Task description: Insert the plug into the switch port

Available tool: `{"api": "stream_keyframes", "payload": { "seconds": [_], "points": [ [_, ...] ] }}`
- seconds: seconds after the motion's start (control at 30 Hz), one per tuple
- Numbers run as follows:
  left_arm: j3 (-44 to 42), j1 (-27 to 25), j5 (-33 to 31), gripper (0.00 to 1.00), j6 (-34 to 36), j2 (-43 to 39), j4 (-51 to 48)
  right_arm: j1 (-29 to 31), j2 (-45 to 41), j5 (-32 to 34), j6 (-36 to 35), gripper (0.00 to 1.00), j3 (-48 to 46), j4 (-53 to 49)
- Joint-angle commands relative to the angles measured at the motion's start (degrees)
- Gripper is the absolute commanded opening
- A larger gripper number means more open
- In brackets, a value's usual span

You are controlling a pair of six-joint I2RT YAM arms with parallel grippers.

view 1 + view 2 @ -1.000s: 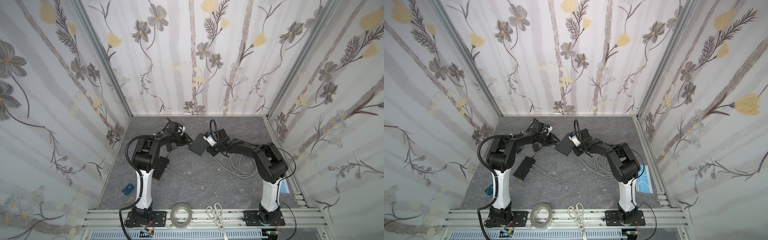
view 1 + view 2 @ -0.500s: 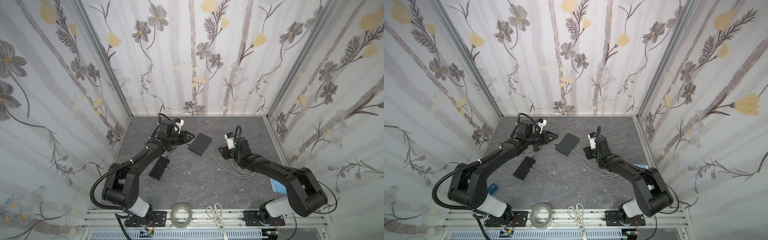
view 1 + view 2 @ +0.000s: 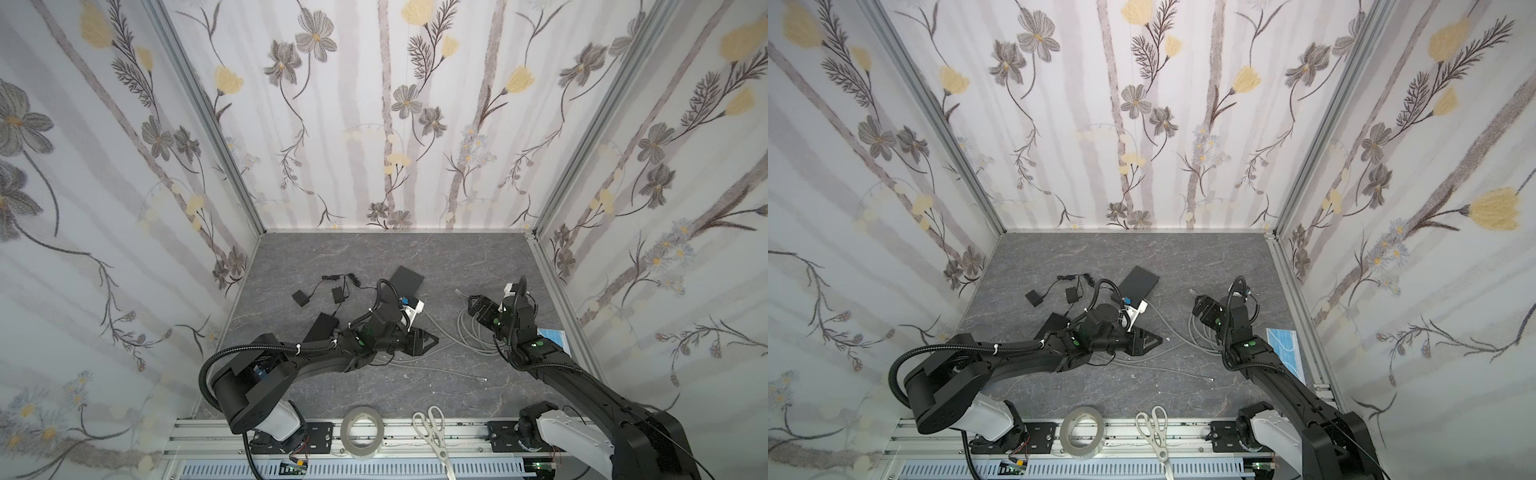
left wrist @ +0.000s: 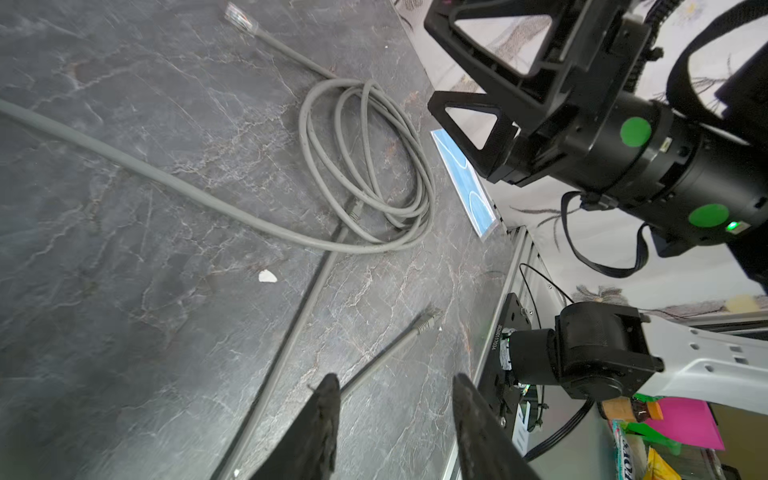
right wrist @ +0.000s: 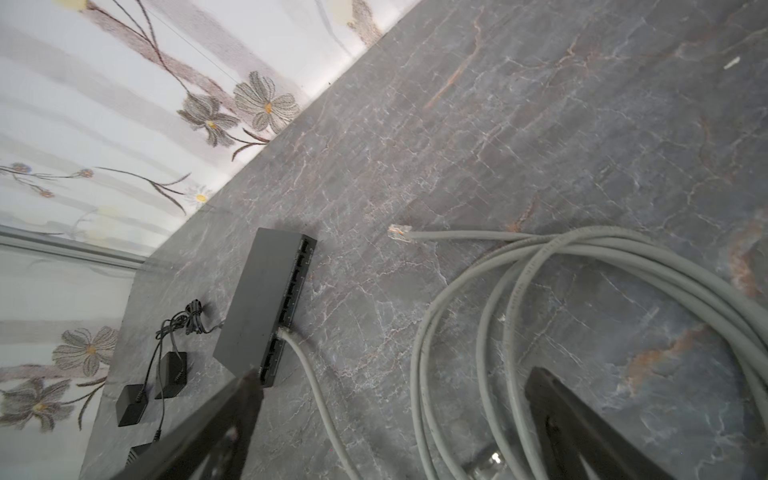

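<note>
The black switch [image 3: 407, 280] [image 3: 1139, 282] lies flat at mid-table. In the right wrist view the switch [image 5: 266, 307] shows its row of ports, with a grey cable [image 5: 307, 374] running out of one. A loose plug [image 5: 398, 231] [image 3: 1192, 291] [image 4: 237, 14] lies on the table to the switch's right. My left gripper [image 3: 434, 340] [image 4: 395, 380] hangs low at the table's middle, open and empty. My right gripper [image 3: 473, 305] [image 5: 392, 374] stands wide open over the grey cable coil [image 3: 478, 332], holding nothing.
Another loose cable end [image 3: 482, 379] [image 4: 428, 322] lies toward the front. Two small black adapters [image 3: 300, 298] and a black power brick [image 3: 322, 328] sit left of the switch. A tape roll [image 3: 362, 432] and scissors [image 3: 434, 432] rest on the front rail. A blue mask [image 3: 550, 334] lies at the right edge.
Both grippers have left the switch: the left came forward to mid-table, the right swung out to the right over the coil. Both jaws have opened, the right one fully.
</note>
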Motion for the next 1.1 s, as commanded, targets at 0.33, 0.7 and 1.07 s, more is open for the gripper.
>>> {"api": "stream_keyframes", "payload": {
  "seconds": [0.33, 0.7, 1.07],
  "points": [
    [-6.78, -3.64, -18.61, 1.00, 1.10, -9.76, 1.49, -2.35, 15.78, -2.91, 0.54, 1.00, 2.87, 7.58],
    [-9.10, -3.74, -20.72, 1.00, 1.61, -13.67, 0.80, -5.11, 33.58, -6.81, -7.98, 1.00, 20.70, 12.26],
    [-9.90, -3.72, -20.68, 1.00, 1.84, -13.67, 0.99, -4.54, 27.75, -4.72, -9.14, 1.00, 26.44, 4.50]
  ]
}}
